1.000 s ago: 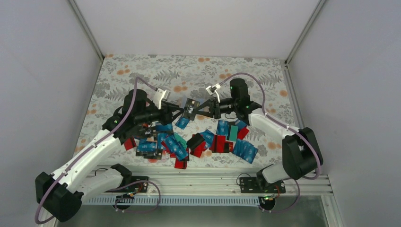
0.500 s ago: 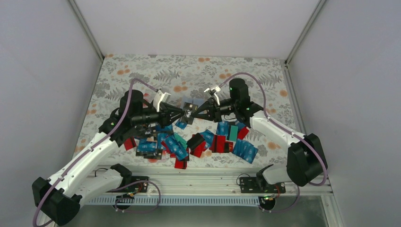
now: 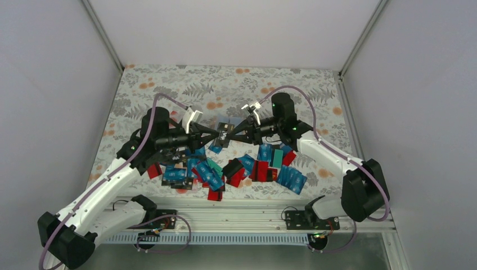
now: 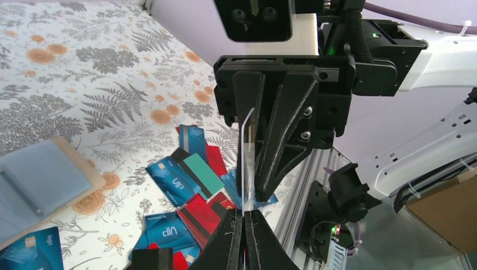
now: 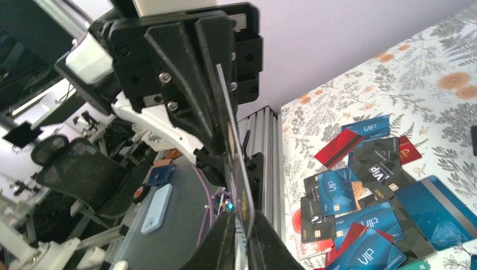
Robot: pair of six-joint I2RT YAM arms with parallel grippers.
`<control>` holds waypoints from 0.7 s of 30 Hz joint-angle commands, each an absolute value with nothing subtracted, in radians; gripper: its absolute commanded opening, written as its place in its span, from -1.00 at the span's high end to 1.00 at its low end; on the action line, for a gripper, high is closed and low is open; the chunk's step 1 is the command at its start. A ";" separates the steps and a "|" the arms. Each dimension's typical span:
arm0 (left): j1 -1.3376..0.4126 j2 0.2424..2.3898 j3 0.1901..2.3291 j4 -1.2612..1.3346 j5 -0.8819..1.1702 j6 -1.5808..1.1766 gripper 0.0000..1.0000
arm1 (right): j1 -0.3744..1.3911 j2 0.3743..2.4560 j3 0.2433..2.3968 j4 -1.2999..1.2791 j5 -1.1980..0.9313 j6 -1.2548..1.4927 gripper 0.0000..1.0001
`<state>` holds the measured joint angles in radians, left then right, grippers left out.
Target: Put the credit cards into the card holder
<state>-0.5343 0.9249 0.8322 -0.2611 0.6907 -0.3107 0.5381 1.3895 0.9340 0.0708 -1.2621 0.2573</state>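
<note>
A black credit card hangs in the air over the middle of the mat, between my two grippers. My left gripper is shut on its near edge; in the left wrist view the card shows edge-on above my gripper. My right gripper is starting to open at the opposite edge; in the right wrist view the card rises from the gripper. Several blue, red, black and teal cards lie scattered below. The beige card holder lies flat on the mat, far side of the pile.
The flowered mat lies between white walls. An aluminium rail runs along the near edge, carrying both arm bases. More loose cards lie close under both grippers.
My left gripper rose slightly and closed on the card held by my right gripper. The right gripper shifted slightly up with the card.
</note>
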 commanded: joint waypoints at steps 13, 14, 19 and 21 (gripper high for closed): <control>-0.529 1.071 0.855 -0.256 0.326 -0.422 0.95 | 0.521 1.438 1.041 -0.121 -0.584 0.333 -0.01; -0.528 1.096 0.862 -0.246 0.324 -0.427 0.95 | 0.521 1.463 1.051 -0.136 -0.564 0.334 0.03; -0.526 1.238 0.907 -0.206 0.292 -0.457 0.95 | 0.522 1.587 1.111 -0.199 -0.481 0.363 0.20; -0.525 1.297 0.934 -0.203 0.271 -0.462 0.95 | 0.522 1.638 1.142 -0.219 -0.468 0.370 0.27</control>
<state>-0.5320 1.2152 0.8661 -0.2497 0.3328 -0.4313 0.5247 1.5642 1.0813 -0.1421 -0.5716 0.3466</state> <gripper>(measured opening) 0.026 0.391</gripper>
